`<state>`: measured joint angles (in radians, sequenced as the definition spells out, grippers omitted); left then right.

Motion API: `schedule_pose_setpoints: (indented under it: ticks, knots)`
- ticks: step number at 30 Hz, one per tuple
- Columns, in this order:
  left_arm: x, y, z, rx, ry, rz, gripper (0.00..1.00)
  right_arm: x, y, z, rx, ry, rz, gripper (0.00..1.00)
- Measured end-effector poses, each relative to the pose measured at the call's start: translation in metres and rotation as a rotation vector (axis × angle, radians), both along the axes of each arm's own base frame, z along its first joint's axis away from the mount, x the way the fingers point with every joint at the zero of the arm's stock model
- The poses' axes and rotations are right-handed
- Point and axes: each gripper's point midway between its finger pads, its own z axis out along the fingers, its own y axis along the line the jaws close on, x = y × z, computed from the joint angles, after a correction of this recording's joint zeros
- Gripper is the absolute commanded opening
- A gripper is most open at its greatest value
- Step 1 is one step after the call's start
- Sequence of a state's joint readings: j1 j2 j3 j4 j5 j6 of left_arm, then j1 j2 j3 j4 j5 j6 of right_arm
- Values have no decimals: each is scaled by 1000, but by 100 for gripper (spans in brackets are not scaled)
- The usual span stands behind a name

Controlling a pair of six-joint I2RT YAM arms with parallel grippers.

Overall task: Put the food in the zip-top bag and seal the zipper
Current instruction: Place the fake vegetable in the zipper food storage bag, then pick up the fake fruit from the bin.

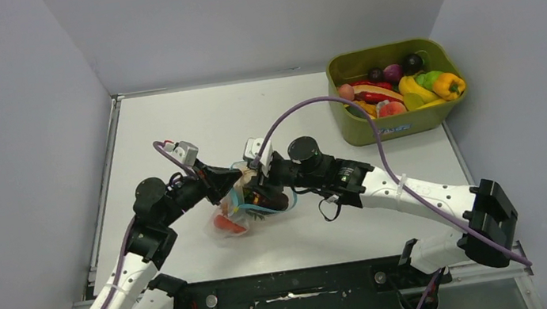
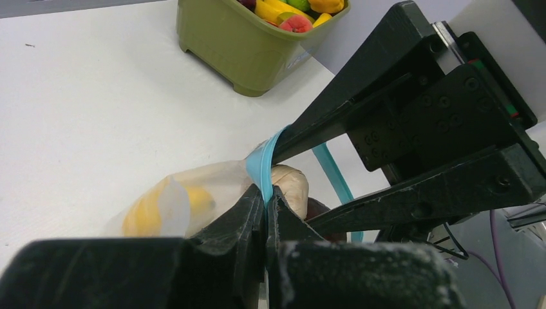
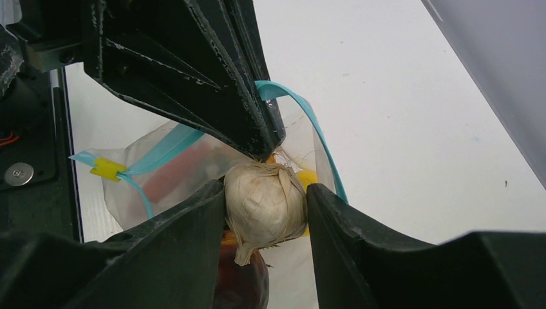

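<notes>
At the bag's mouth: left gripper (image 2: 265, 196) pinched tight on the teal zipper strip (image 2: 259, 168), holding that edge up. Right gripper (image 3: 266, 193) is just beside it, fingers part-way apart and letting go of a garlic bulb (image 3: 261, 215) at the opening. A dark maroon piece (image 3: 241, 283) sits just beneath. The clear bag (image 2: 193, 187) slumps on the white table (image 1: 195, 125) with a yellow piece (image 2: 145, 215) and a red piece (image 1: 225, 223) inside. Green tub (image 1: 379, 128) of toy food stands well apart from the bag, far right.
</notes>
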<state>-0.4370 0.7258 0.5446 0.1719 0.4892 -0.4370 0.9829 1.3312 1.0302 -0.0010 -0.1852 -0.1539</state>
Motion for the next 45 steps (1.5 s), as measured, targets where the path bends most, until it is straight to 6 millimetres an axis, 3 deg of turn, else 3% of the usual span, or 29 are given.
schedule_pose_setpoints:
  ticks: [7,17,25,29,35,38,45]
  knots:
    - [-1,0,1,-2,-1,-5,0,5,-2,-1,-8,-6,-28,67]
    - [-3,0,-5,1,2,-6,0,3,-7,-7,-36,11,-35,73]
    - [-4,0,-7,12,-15,-15,0,7,-25,25,10,-13,-67,74]
    - [-7,-1,-7,30,-46,-37,0,35,-44,43,34,-22,-151,74]
    - [-11,-1,-7,70,-104,-66,0,99,-105,50,26,-7,-383,74]
    - [-11,0,-10,97,-123,-69,0,124,-129,48,9,-6,-475,74]
    - [-12,4,-16,144,-166,-71,0,187,-202,19,-88,27,-723,73]
